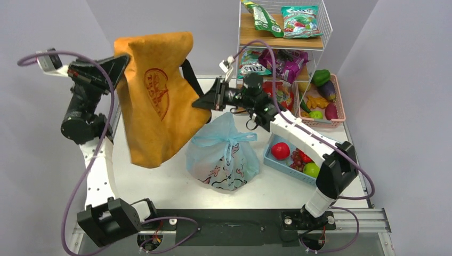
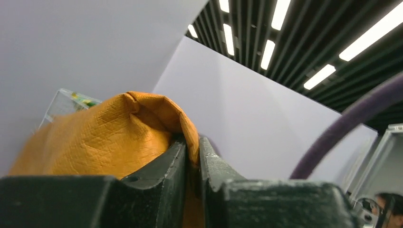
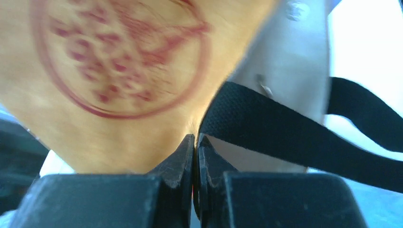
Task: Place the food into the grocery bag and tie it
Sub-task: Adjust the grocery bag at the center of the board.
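The light blue grocery bag [image 1: 224,160] stands on the table's middle, its handles knotted on top [image 1: 230,137]. Its contents are hidden, and I see no green grapes or orange-yellow pepper. Both grippers hold a soft tan-orange tote [image 1: 154,106] in the air, left of and above the bag. My left gripper [image 1: 127,57] is shut on the tote's upper left edge, and the left wrist view [image 2: 192,152] shows a fold of tote [image 2: 95,137] pinched in it. My right gripper [image 1: 196,103] is shut on the tote's right edge [image 3: 119,71], beside a black strap [image 3: 285,128].
A blue tray [image 1: 277,162] right of the bag holds a red fruit [image 1: 280,150], dark grapes and a green apple [image 1: 311,169]. A pink basket [image 1: 341,106] of vegetables and a wire shelf [image 1: 320,16] with snack packets stand at the back right.
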`<state>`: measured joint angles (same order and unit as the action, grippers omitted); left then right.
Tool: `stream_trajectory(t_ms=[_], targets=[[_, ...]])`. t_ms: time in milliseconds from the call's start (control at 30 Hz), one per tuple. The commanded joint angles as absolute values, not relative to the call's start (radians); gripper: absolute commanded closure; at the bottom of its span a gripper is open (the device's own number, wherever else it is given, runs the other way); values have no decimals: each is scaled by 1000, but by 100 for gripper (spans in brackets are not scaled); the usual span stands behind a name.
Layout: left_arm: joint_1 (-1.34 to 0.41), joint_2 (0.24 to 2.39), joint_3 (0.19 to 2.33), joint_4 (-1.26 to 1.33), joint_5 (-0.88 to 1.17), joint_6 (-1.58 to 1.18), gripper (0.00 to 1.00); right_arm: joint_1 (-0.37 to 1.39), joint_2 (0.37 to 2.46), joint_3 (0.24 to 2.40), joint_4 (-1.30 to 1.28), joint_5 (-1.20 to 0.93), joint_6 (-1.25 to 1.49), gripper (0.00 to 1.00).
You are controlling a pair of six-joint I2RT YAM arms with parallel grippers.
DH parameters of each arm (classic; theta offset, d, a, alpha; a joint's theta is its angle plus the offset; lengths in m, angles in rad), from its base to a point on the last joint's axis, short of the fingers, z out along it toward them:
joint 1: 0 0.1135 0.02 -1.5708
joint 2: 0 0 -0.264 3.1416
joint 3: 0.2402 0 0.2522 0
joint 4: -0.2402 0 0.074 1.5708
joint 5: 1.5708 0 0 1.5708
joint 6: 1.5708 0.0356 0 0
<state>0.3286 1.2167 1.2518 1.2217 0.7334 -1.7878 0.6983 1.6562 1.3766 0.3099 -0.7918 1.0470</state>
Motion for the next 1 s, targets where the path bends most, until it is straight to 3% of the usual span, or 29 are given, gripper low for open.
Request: stream_trajectory(t_ms=[0,67,100,167,267,367,467,633,967], targets=[[424,1062,992,1101,654,-1658,79,704,1554,1746,-267,-539,578,100],[492,1015,869,1051,609,-1668,56,728,1569,1868,-363,-465,497,100],[508,1006,838,970,603,-1678,38,748,1578,1926,-386,-440,474,100],[527,994,792,720,602,-1637,32,778,1594,1985,-435,-383,411,100],[535,991,908,276,621,-1351,29,826,1626,2041,-506,-327,320,100],[513,997,1107,-227,490,-1057,28,865,1667,2079,-562,-295,232,100],[465,1024,1327,-531,344,-826,27,917,1719,2114,-601,-257,169,100],[353,1048,1469,-714,94,-656,26,981,1811,2221,-676,-182,101,100],[384,1067,1508,-828,-17,-624,24,1022,1804,2280,-710,12,59,100]])
